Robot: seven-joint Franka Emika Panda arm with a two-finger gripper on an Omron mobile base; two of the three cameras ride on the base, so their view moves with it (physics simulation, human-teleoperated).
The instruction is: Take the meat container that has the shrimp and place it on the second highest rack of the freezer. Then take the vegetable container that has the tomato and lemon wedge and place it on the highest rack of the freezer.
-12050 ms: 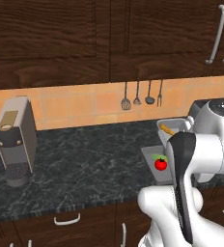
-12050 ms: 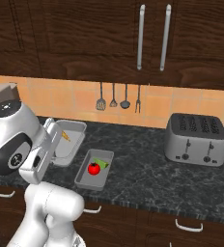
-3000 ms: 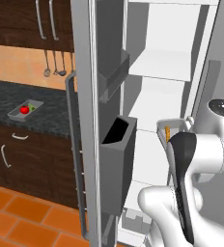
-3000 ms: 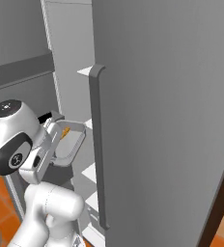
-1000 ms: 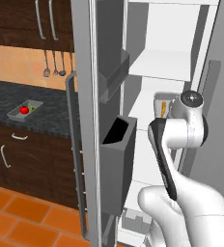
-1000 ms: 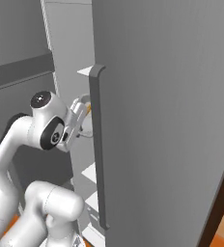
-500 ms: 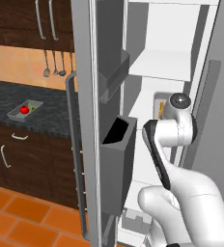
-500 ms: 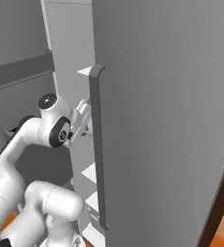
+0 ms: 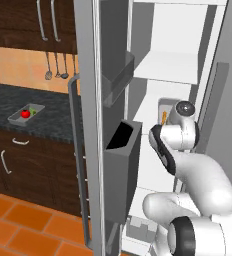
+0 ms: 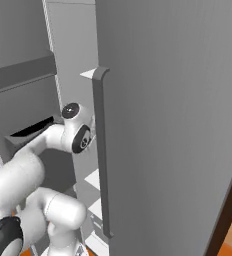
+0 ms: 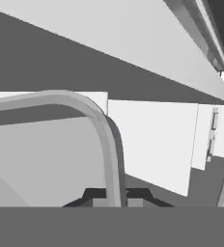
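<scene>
freezer [image 9: 98, 100]: tall, light-grey, door swung open, white interior with grey door bins. highest rack [image 9: 170, 67]: flat white shelf, bare. meat container [image 9: 168, 106]: grey tray inside freezer, one level below, orange shrimp [image 9: 164, 118] at its edge. gripper [image 11: 111, 197]: fingers pinched on the tray's rim. vegetable container [image 9: 26, 114]: on dark counter left of freezer, holding tomato [image 9: 25, 114].
</scene>
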